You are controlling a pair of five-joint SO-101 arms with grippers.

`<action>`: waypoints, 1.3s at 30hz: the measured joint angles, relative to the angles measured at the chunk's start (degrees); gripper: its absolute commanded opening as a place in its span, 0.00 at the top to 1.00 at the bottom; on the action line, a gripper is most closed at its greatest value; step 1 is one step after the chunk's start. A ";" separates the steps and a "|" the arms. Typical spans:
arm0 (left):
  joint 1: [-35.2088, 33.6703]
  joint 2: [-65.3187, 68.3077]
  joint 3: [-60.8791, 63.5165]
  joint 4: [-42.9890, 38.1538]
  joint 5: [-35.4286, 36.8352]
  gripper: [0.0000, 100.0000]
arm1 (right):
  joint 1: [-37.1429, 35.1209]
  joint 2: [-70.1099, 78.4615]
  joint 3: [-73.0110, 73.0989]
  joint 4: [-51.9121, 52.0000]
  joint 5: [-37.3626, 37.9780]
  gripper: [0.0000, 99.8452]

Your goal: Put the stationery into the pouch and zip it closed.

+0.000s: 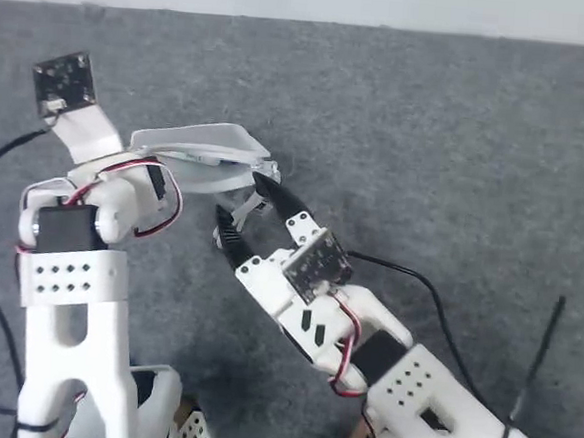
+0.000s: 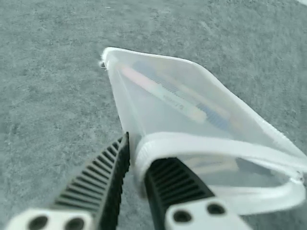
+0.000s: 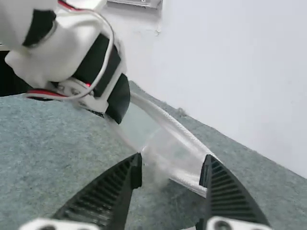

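Translucent pouch (image 2: 182, 110) holds stationery (image 2: 163, 91) | left gripper (image 2: 139, 178) clamped on its rim | right gripper (image 3: 170, 178) jaws apart astride pouch end

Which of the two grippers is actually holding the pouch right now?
The left gripper: its jaws pinch the pouch at its rim. The right gripper is open, its jaws spread near the pouch.

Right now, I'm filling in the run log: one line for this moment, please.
left gripper: shut on pouch rim | right gripper: open beside pouch | stationery: inside pouch | zipped shut: cannot tell
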 measured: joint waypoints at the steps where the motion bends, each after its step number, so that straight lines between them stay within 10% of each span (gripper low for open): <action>1: -0.79 0.00 0.00 0.00 0.00 0.99 | -0.35 -1.14 0.00 1.05 0.00 0.80; 25: -23.12 0.00 0.00 -0.70 5.45 0.99 | -22.07 -2.46 0.00 15.91 -3.87 0.80; 39: -27.96 0.00 -0.26 -0.70 5.54 0.99 | -26.11 22.59 -8.70 15.91 -10.20 0.80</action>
